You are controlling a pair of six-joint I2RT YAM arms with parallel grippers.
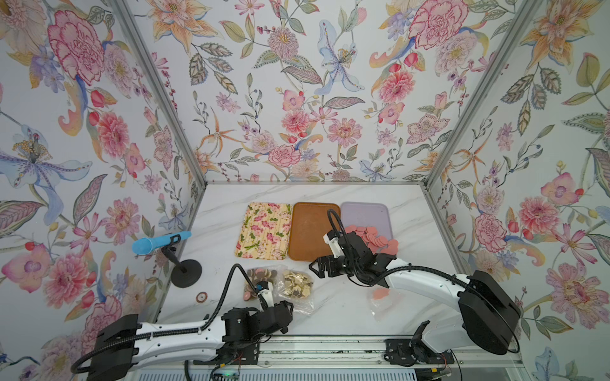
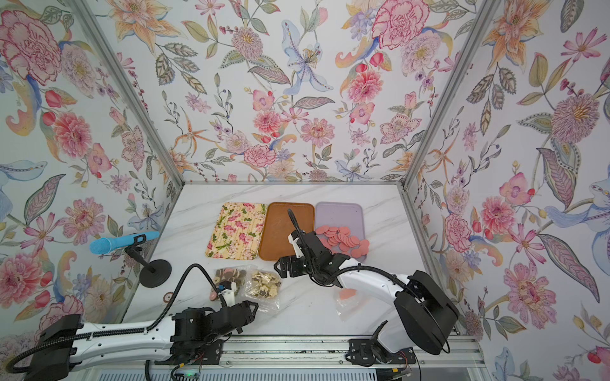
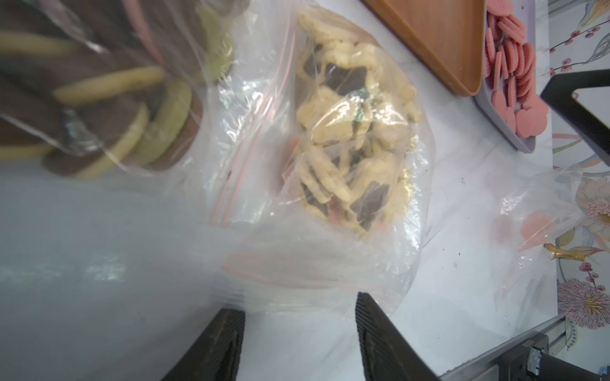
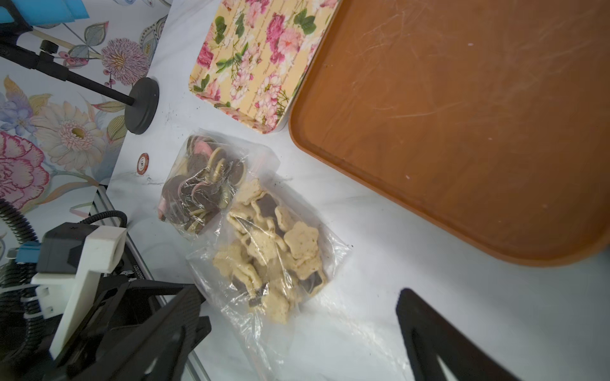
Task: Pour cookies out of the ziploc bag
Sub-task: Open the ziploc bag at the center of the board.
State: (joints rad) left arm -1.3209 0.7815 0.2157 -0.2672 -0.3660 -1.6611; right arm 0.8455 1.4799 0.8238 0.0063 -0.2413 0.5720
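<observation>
A: Where do we stand with the cookies?

B: The plain pink cookies [image 1: 373, 236] lie heaped on the lilac tray [image 1: 363, 212], just beside the brown tray [image 1: 312, 231] on our right arm's side. A few hang over its near rim. A slack ziploc bag [image 1: 386, 305] with a couple of pink rounds inside lies on the desk [image 1: 336, 316], well in front of the lilac tray and under our right arm. We judge that bag as good as finished.

A: Which bag is in hand, then?

B: The flower cookie bag [image 1: 295, 287], full of cream and dark-brown shapes. It lies flat just in front of the brown tray, toward our left arm. The round cookie bag [image 1: 259, 280] touches it on the side away from the brown tray.

A: And our jaws?

B: The left gripper [image 3: 297, 306] has its jaws about half apart, with the flower bag's pink zip edge at their tips. We see nothing pinched. The right gripper [image 1: 316, 266] hovers over the brown tray's near edge, with its jaws wide and empty.

A: What does the next move call for?

B: We need a firm pinch on that thin, slippery plastic. Then we lift and tip the bag so its mouth points down over the brown tray. We cannot tell whether the zip is open, so the right jaws may have to help part it.
</observation>
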